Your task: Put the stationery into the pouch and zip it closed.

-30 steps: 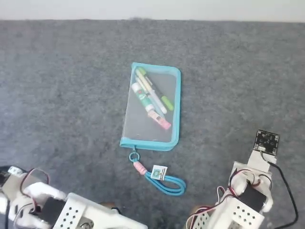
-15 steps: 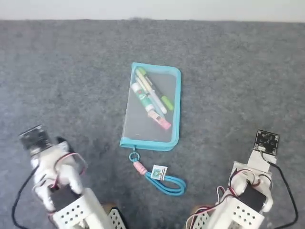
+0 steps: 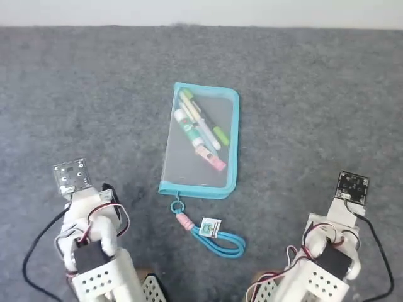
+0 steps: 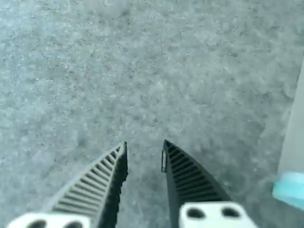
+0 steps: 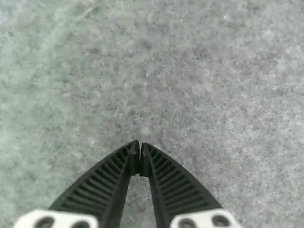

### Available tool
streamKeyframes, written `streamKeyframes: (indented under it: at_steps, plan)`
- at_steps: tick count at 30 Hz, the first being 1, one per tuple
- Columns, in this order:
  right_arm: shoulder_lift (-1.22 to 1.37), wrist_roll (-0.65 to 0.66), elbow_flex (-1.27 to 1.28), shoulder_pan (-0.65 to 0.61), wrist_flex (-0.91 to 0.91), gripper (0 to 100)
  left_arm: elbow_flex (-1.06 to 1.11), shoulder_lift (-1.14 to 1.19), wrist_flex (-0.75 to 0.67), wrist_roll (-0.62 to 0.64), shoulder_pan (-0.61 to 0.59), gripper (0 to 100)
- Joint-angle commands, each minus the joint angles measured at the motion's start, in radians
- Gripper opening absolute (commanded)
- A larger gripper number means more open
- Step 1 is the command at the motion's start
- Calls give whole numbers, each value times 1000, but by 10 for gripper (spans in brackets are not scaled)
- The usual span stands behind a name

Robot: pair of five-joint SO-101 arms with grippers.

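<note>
**Left arm (image 3: 88, 220) has lowered beside the pouch**

The left tool (image 4: 145, 145) hangs over bare desk (image 3: 315, 94), tips slightly apart, gripping nothing. The right tool (image 5: 139, 145) rests closed together, parked. Between them the pouch (image 3: 189, 173) lies flat, pens (image 3: 200, 129) inside, seemingly zipped, so both arms likely stand clear.

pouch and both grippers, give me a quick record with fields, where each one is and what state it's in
pouch: clear with blue trim, lying flat mid-table
stationery: pens and markers inside the pouch, toward its far end
ring pull: at the pouch's near corner; whether the zip is fully shut cannot be told
blue loop: attached to the ring pull, lying on the mat near the arms
left gripper: slightly open, empty, over bare mat
right gripper: shut, empty, over bare mat
grey mat: covers the table
</note>
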Motion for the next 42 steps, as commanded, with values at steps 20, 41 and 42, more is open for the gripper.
streamKeyframes:
  at_steps: [20, 41, 42]
  plan:
    - [-13, 8, 20, 10, 4, 6, -13, -21, 55, -3, 5, 112]
    - [-13, 8, 20, 10, 4, 6, -13, -21, 12, -3, 5, 112]
    - [-13, 8, 20, 10, 4, 6, -13, -21, 14, -3, 5, 112]
